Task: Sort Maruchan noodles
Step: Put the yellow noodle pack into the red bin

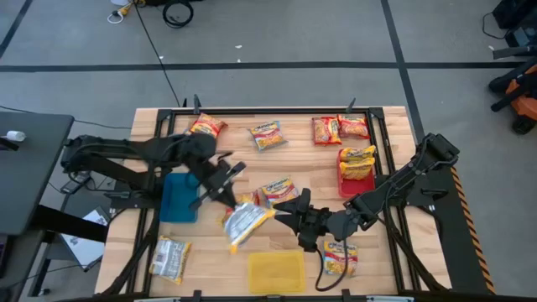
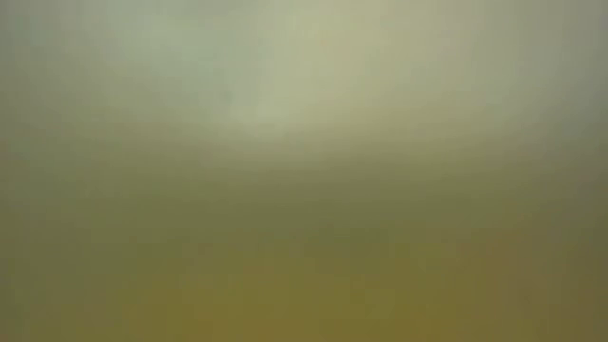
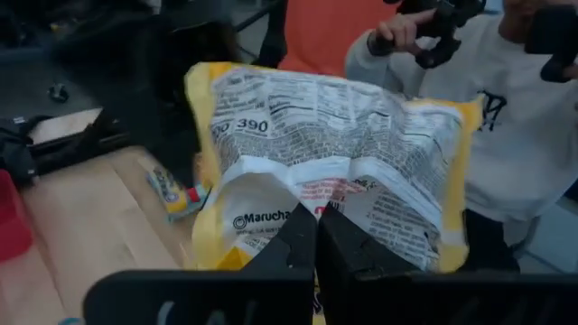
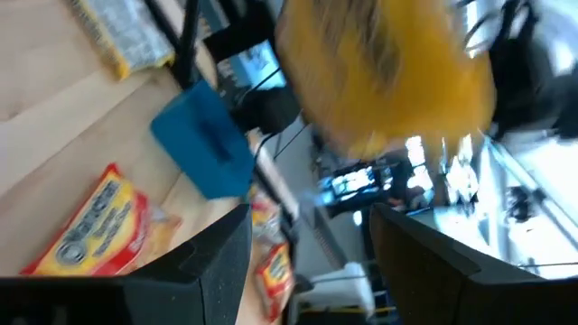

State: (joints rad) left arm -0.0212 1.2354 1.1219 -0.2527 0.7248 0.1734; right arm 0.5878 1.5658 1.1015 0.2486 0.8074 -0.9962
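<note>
1. The table (image 1: 285,172) is pale wood planks inside a dark metal frame, with crinkly plastic noodle packets scattered over it.
2. The left gripper (image 1: 220,195) hangs over the middle of the table, its two dark fingers (image 3: 298,248) pinched together on the edge of a yellow-edged packet (image 1: 245,223). The wrist view shows this packet's (image 3: 334,162) white back panel with black print and a creased, puffy surface.
3. The right gripper (image 1: 287,210) sits just beside that packet, on its right side, with its fingers (image 4: 217,262) partly open and nothing between them.
4. The blue tray (image 1: 179,198), flat and square, lies under the left arm; I see no packet in its visible part.
5. The red tray (image 1: 346,186) by the right edge holds two yellow-orange packets (image 1: 357,161) stacked on it.
6. The yellow tray (image 1: 276,271) at the near edge has nothing on it.
7. Along the far edge lie a red-orange packet (image 1: 206,127), a yellow-orange one (image 1: 265,135), and two red-orange packets (image 1: 339,128) side by side.
8. A silvery-white packet (image 1: 170,257) lies at the near left corner, another yellow-orange packet (image 1: 341,257) by the right arm, and two more (image 1: 276,190) mid-table.
9. A person in a pale sweatshirt (image 3: 506,135) stands beyond the table.
10. The low view is a blur.
</note>
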